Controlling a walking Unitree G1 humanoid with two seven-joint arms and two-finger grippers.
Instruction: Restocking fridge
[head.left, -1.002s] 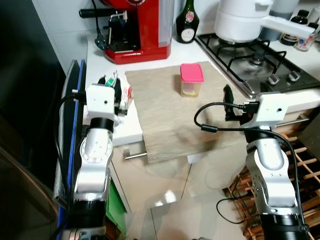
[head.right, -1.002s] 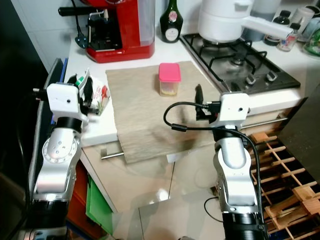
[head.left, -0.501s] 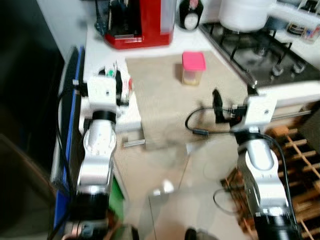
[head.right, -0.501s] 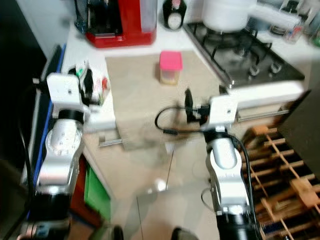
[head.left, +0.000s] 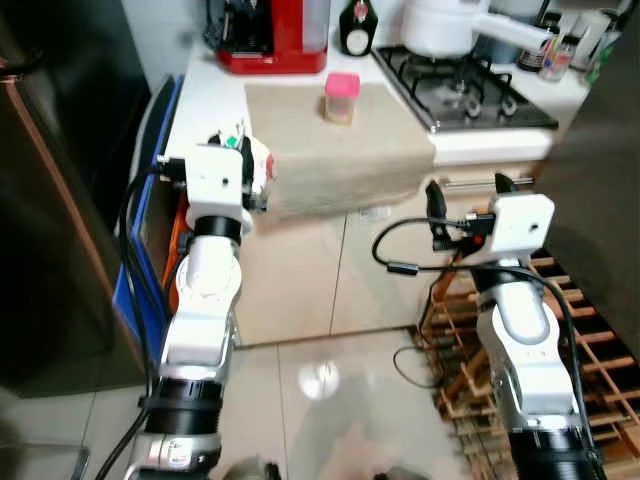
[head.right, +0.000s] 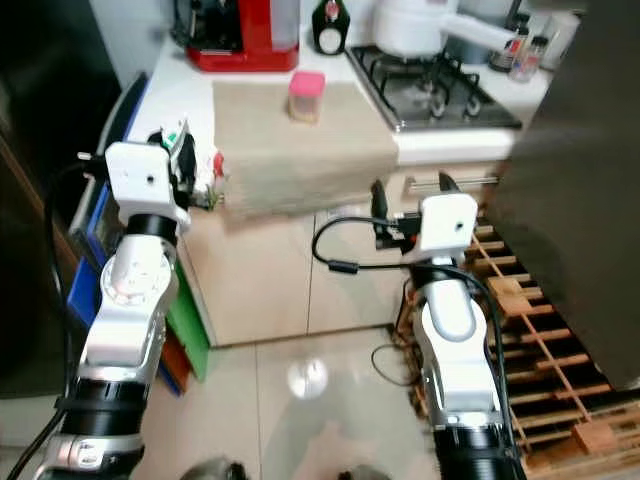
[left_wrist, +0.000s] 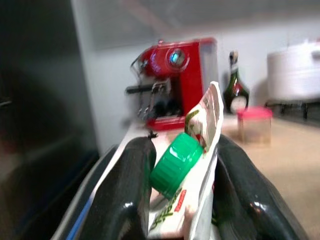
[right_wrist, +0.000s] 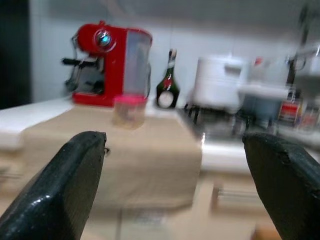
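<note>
My left gripper (left_wrist: 180, 165) is shut on a white carton (left_wrist: 200, 195) with a green screw cap (left_wrist: 175, 162). In the head view the carton (head.left: 255, 165) is held up in front of the counter's left end. A clear container with a pink lid (head.left: 341, 97) stands on the beige mat (head.left: 340, 140) that hangs over the counter edge. My right gripper (head.left: 466, 195) is open and empty, out in front of the cabinet fronts and slightly above counter height. From the right wrist the container (right_wrist: 129, 111) stands ahead on the mat.
A red coffee machine (head.left: 275, 35) and a dark bottle (head.left: 355, 15) stand at the counter's back. The hob (head.left: 465, 90) carries a white pot (head.left: 440, 25). A dark fridge front (head.left: 60, 200) rises at the left, a wooden rack (head.left: 590, 330) stands low right, and a dark panel (head.left: 600, 150) lies far right.
The camera has pulled back from the counter, so the floor and cabinet fronts now show. The left gripper still holds the carton; the right stays open.
</note>
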